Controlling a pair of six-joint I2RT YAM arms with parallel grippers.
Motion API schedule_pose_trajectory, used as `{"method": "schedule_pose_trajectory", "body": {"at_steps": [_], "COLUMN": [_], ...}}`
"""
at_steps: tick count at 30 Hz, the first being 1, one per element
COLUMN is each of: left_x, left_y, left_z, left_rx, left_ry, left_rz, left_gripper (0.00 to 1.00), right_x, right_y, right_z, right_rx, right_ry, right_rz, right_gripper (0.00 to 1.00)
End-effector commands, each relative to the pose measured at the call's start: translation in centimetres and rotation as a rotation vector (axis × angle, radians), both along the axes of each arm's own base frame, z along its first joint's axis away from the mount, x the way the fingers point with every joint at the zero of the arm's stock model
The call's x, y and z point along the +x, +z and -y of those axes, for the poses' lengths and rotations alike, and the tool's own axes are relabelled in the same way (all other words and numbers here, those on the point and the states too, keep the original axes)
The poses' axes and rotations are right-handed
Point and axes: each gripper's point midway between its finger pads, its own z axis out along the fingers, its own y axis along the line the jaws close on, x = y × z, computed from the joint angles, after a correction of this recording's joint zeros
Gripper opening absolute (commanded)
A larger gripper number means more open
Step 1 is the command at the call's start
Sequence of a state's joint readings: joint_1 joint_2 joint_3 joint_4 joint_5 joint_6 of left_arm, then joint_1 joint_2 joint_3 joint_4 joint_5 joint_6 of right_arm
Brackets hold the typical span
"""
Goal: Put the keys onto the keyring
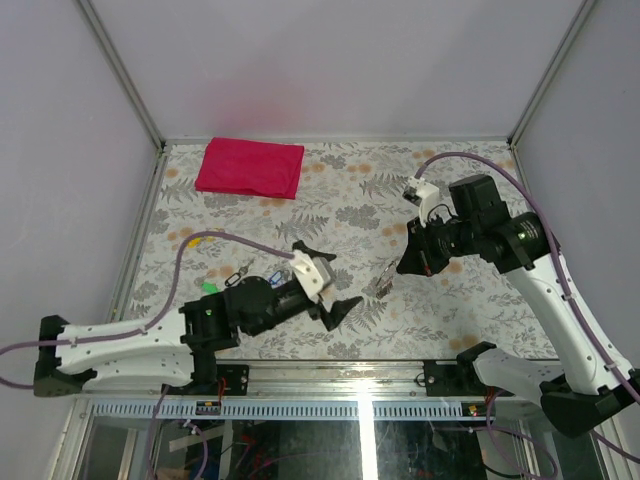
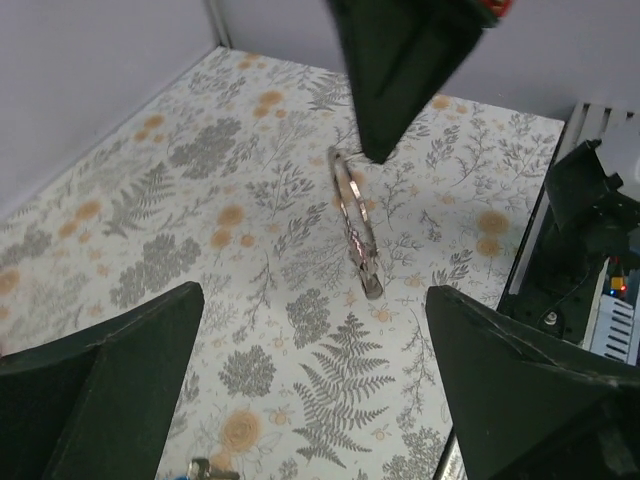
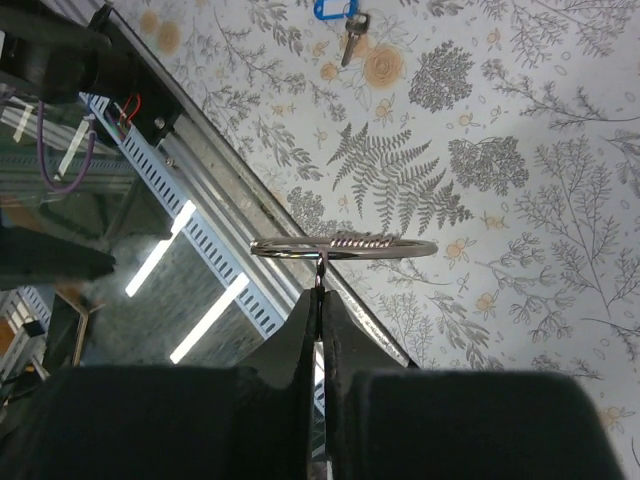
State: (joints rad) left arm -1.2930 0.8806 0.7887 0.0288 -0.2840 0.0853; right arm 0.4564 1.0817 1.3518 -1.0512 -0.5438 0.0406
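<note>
The keyring [image 3: 345, 246], a thin silver wire ring with a coiled section, hangs off the table from the tips of my right gripper [image 3: 322, 295], which is shut on its small link. From the left wrist the keyring [image 2: 355, 225] dangles under the right gripper's fingers [image 2: 400, 70], ahead of my left gripper [image 2: 310, 400]. That gripper is open, with only tabletop between its fingers. One key with a blue head [image 3: 335, 12] lies flat on the table. Its edge also shows at the bottom of the left wrist view, just below my left gripper. From above, my left gripper [image 1: 330, 272] faces my right gripper [image 1: 403, 268].
A folded red cloth [image 1: 250, 167] lies at the far left of the floral tabletop [image 1: 450, 190]. A small green tag [image 1: 208, 287] sits by the left arm. The table's near metal rail [image 3: 230, 190] runs along the tabletop's edge. Grey walls enclose three sides.
</note>
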Motion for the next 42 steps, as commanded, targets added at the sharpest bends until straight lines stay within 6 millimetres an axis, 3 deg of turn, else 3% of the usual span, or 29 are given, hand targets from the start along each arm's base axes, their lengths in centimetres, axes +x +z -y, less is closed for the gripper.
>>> {"method": "schedule_pose_trajectory", "body": {"at_steps": [1,8,14,21,42], "left_x": [-0.1,-1.3,-1.0,-0.9,-0.7], "left_y": [3.0,2.3,3.0,1.3,1.6], "left_z": [1.8,4.3,5.3,6.7,7.8], "left_rx": [-0.019,0.038,0.062,0.189,0.276], "left_ry": [0.030,0.012,0.018,0.003,-0.017], "left_rz": [0.214,0.348,0.441,0.538,0.642], "left_gripper": [0.97,0.97,0.86,0.80,0.60], "right_x": [-1.6,-2.4,-3.7,-5.1,-6.6], "right_y": [1.4,1.8,2.2,2.5,2.6], "right_z": [-0.5,-1.6,-2.5,-2.5,-2.3], "right_rx": [0.030,0.059,0.091,0.111,0.128], "right_ry": [0.048,0.082,0.137,0.175,0.222], "right_rz": [-0.057,-0.103,-0.143,-0.180,-0.217], "right_gripper": [0.00,0.00,0.00,0.00,0.00]}}
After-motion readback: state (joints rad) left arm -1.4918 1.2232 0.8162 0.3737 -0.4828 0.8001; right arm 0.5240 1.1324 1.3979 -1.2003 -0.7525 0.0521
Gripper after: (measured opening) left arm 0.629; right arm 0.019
